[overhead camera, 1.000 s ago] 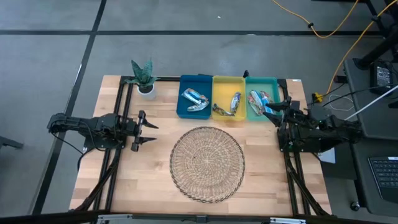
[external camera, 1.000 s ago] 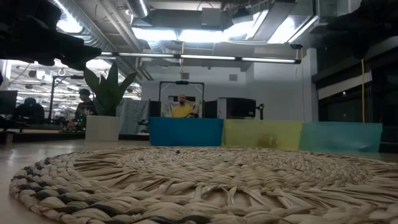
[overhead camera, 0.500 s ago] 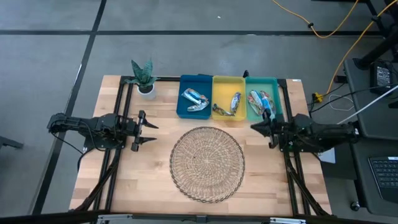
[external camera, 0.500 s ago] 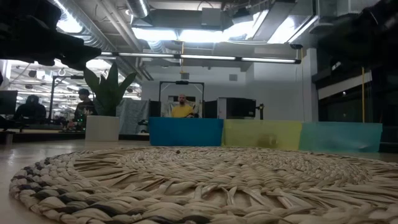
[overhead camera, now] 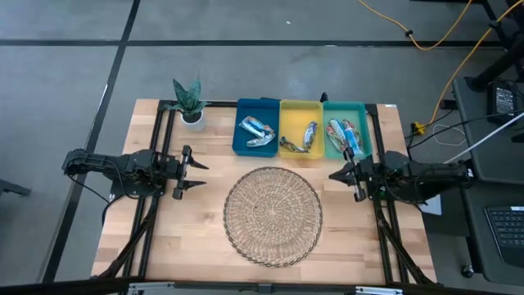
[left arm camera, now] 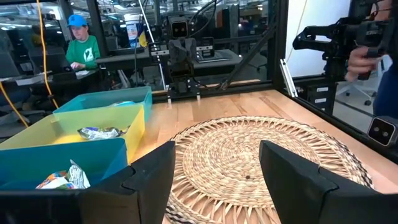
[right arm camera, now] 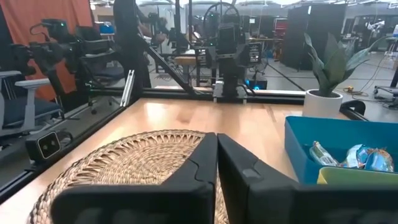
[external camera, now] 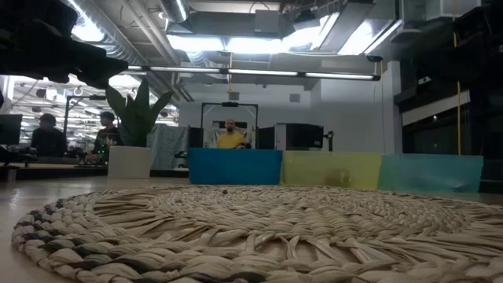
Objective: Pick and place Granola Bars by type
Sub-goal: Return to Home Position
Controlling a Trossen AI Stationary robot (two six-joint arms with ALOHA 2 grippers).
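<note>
The Granola Bars lie in three trays in a row at the table's far side: some in the blue tray (overhead camera: 243,147), some in the yellow tray (overhead camera: 300,105) and some in the teal tray (overhead camera: 362,115). Bars show in the blue tray (overhead camera: 257,131), the yellow tray (overhead camera: 300,139) and the teal tray (overhead camera: 344,135). My right gripper (overhead camera: 332,174) is shut and empty, level beside the round wicker mat's (overhead camera: 273,215) right edge, just on the near side of the teal tray. My left gripper (overhead camera: 200,174) stands open and empty left of the mat.
A small potted plant (overhead camera: 189,102) stands at the far left beside the blue tray. The bare wicker mat fills the table's middle. Dark frame rails (overhead camera: 155,213) run along both table sides. People show in the room beyond the table.
My right gripper has drawn back from over the teal tray toward the table's near edge and left. It has turned to point level at the mat's right side, and its fingers have shut on nothing. The bars lie as before.
</note>
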